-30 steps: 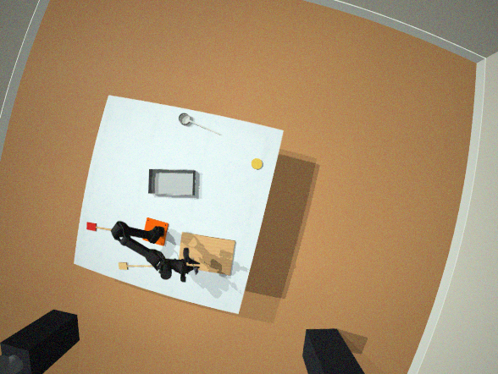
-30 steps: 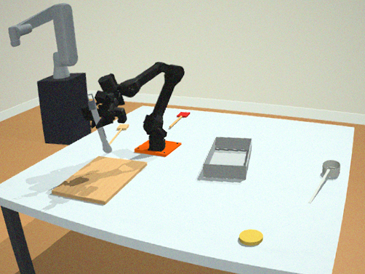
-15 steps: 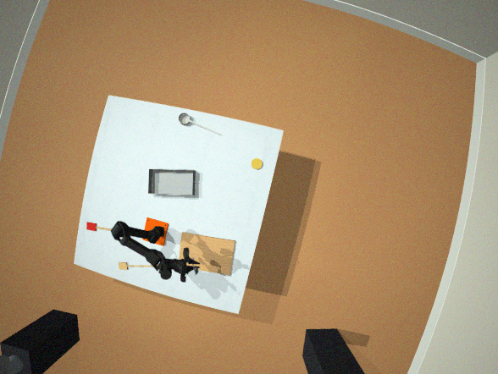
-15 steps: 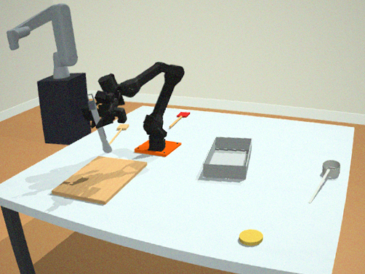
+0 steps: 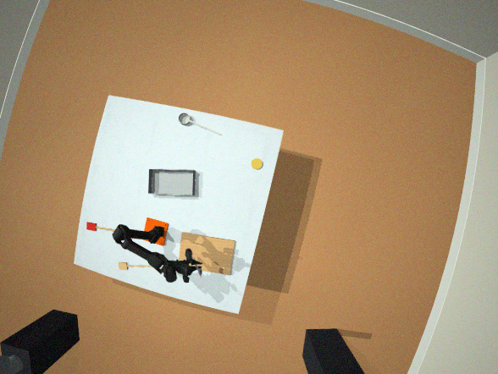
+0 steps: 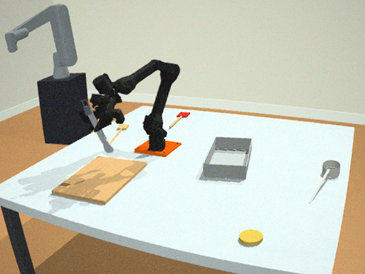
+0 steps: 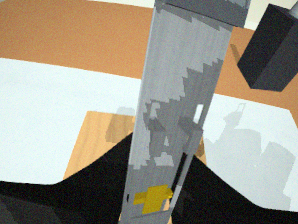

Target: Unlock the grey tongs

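Grey tongs (image 5: pixel 200 271) (image 6: pixel 101 134) (image 7: pixel 172 90) grasped in the claw (image 5: pixel 194 266) (image 6: pixel 95 121) (image 7: pixel 152 141), long axis steeply slanted, rounded end downward.

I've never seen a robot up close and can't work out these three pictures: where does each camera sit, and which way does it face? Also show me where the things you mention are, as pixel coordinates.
Top: high above, looking down on the table (image 5: pixel 229 169) (image 6: pixel 286 216); the black arm (image 5: pixel 140 250) (image 6: pixel 160 97) shows from above.
Exterior: beyond the table edge nearest the yellow disc (image 5: pixel 257 163) (image 6: pixel 251 237), facing the arm across the tabletop; the whole arm shows.
Wrist: near the gripper (image 6: pixel 99 119), looking along black fingers and the grey tongs (image 6: pixel 102 136) (image 7: pixel 175 65) toward the board (image 5: pixel 212 250) (image 6: pixel 97 180) (image 7: pixel 95 135).
Top and exterior share the roasting tin (image 5: pixel 193 184) (image 6: pixel 225 172).
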Action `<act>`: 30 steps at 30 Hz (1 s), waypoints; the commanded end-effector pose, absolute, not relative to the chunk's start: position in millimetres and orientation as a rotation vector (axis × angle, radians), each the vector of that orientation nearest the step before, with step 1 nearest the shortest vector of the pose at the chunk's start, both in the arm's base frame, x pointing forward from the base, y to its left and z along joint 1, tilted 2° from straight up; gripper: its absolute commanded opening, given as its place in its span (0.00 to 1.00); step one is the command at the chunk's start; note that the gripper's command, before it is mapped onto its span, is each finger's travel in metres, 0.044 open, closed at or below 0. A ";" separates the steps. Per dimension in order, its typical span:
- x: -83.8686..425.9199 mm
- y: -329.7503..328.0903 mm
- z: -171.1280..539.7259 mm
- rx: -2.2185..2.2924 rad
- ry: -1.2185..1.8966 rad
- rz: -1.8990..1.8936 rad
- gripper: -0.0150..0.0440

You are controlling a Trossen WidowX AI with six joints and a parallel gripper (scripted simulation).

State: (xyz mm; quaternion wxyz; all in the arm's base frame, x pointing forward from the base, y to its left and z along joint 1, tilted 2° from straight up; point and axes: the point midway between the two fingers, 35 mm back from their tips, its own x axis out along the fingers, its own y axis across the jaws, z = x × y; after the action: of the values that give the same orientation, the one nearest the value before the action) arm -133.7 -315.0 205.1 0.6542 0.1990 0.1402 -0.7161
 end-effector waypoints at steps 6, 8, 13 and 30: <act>-139.4 -326.3 207.1 0.549 0.390 -1.618 0.00; -140.1 -328.3 205.9 0.577 0.408 -1.614 0.00; -141.5 -332.7 202.9 0.644 0.455 -1.602 0.00; -142.5 -342.3 192.3 0.860 0.636 -1.542 0.00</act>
State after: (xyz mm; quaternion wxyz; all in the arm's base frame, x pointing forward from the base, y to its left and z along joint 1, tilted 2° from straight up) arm -141.3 -339.6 188.2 0.5958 0.3649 0.2605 -0.6663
